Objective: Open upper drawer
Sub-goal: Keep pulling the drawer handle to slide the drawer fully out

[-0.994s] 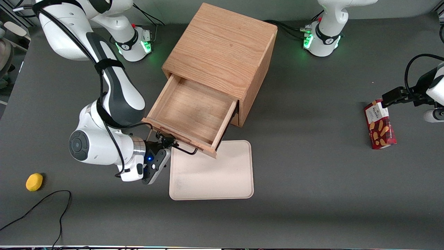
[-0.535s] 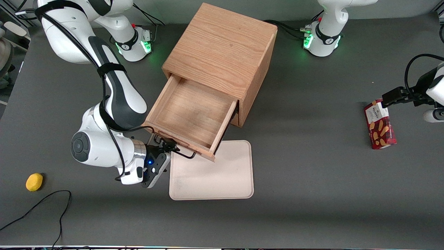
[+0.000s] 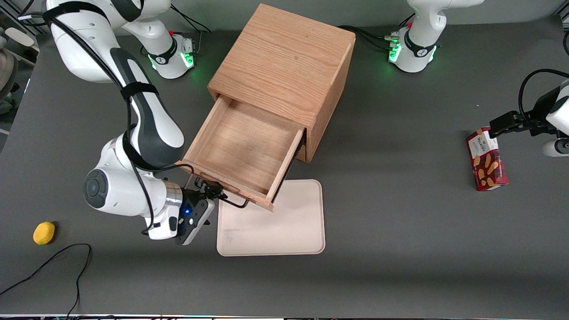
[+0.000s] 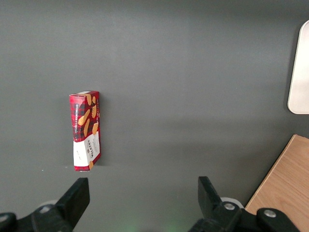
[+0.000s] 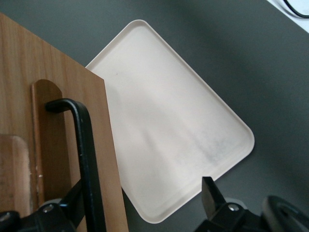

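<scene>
The light-oak cube cabinet (image 3: 284,66) stands mid-table. Its upper drawer (image 3: 240,146) is pulled far out toward the front camera, and its inside is bare wood. The thin black bar handle (image 3: 231,202) runs along the drawer front (image 5: 29,72). My right gripper (image 3: 212,192) is at that handle, in front of the drawer. In the right wrist view the gripper (image 5: 142,188) is open, its fingers wide apart. The handle (image 5: 87,154) lies between them, close against one finger (image 5: 72,200). The drawer front overhangs a corner of the cream tray (image 3: 284,222).
The cream tray (image 5: 164,125) lies flat on the grey table, nearer the front camera than the cabinet. A yellow lump (image 3: 44,233) and a black cable (image 3: 53,262) lie toward the working arm's end. A red cookie box (image 3: 486,160) lies toward the parked arm's end.
The drawer has slid a little farther out toward the front camera, and my gripper has moved with its handle the same way. The arm's elbow has shifted slightly.
</scene>
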Motion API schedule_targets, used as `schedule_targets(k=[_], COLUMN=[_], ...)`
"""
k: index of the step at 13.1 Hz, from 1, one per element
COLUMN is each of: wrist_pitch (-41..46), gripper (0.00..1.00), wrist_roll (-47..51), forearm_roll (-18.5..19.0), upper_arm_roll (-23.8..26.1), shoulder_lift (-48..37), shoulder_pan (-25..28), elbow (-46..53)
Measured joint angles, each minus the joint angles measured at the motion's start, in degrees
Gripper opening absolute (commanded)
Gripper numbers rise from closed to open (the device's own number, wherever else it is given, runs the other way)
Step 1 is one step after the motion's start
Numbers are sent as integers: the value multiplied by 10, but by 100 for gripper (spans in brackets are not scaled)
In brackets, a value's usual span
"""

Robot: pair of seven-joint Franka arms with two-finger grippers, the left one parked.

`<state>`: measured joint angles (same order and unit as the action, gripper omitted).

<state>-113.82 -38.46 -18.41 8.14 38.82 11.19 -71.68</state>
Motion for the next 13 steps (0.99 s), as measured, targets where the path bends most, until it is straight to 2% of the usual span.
schedule_targets(k=[13], wrist_pitch=[-10], gripper=[100], wrist_roll=[-11], forearm_roll=[0], upper_arm_roll=[0], shoulder_lift=[12], shoulder_pan=[-11], elbow=[23])
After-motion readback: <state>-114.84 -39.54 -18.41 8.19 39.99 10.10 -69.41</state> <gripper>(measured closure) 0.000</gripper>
